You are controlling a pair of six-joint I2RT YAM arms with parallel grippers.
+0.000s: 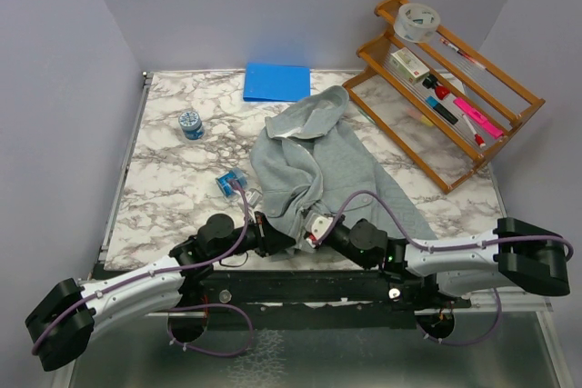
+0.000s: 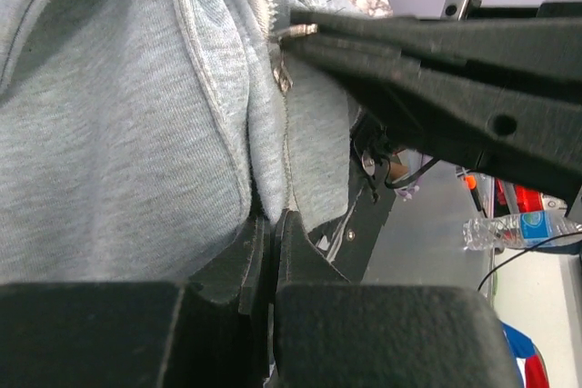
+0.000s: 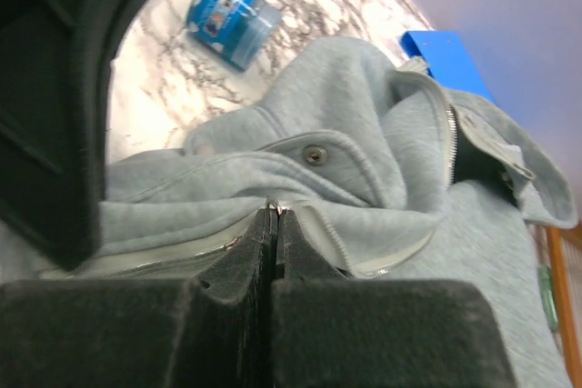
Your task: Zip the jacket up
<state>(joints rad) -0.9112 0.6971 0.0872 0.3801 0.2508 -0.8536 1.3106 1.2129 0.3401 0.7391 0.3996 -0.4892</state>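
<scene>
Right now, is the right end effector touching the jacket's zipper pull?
Touching. The left wrist view shows the right end effector clamped on the metal zipper pull, with no gap.

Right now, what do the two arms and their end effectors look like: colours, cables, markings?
Both arms have white links, the left arm and the right arm alike, joined by bulky black joint housings. A purple cable runs along each. The left end effector and right end effector have matte black fingers tapering to thin tips. No markings are legible.
</scene>
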